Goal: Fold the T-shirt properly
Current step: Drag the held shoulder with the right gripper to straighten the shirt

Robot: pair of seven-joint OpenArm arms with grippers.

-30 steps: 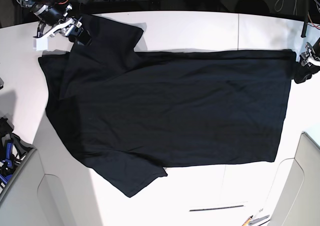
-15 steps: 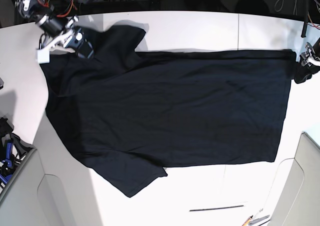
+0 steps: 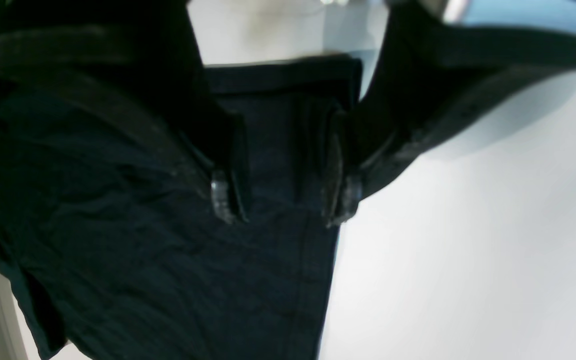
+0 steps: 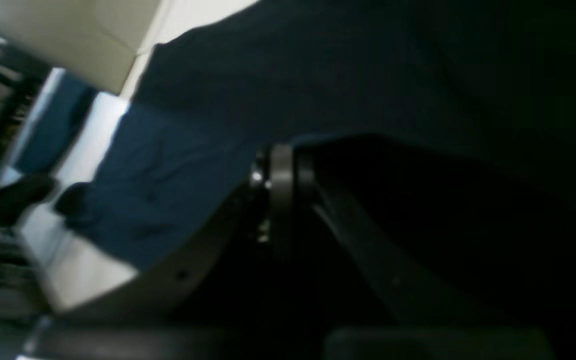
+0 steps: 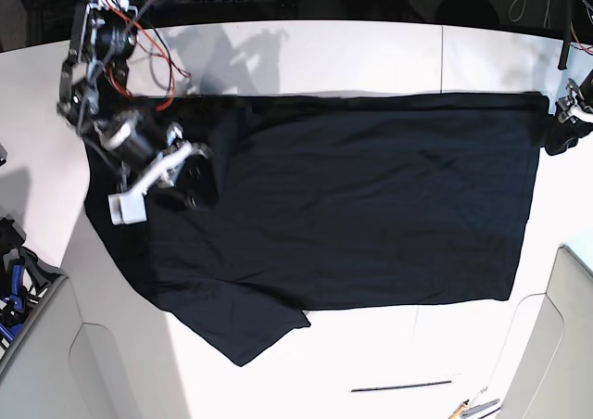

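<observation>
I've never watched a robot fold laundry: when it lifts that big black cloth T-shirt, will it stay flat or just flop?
Probably flop: the big black cloth T-shirt lies limp on the white table, with soft wrinkles. The sleeve gathered at the right gripper has folded over, so it likely drapes. It looks matte, so probably not slippery.

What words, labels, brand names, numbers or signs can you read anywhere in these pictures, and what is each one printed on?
None can be read in any view.
T-shirt: plain black, no print or visible label.
Table: bare white, no markings.
Right hand and left hand: no legible lettering; the wrist views are blurred.
</observation>
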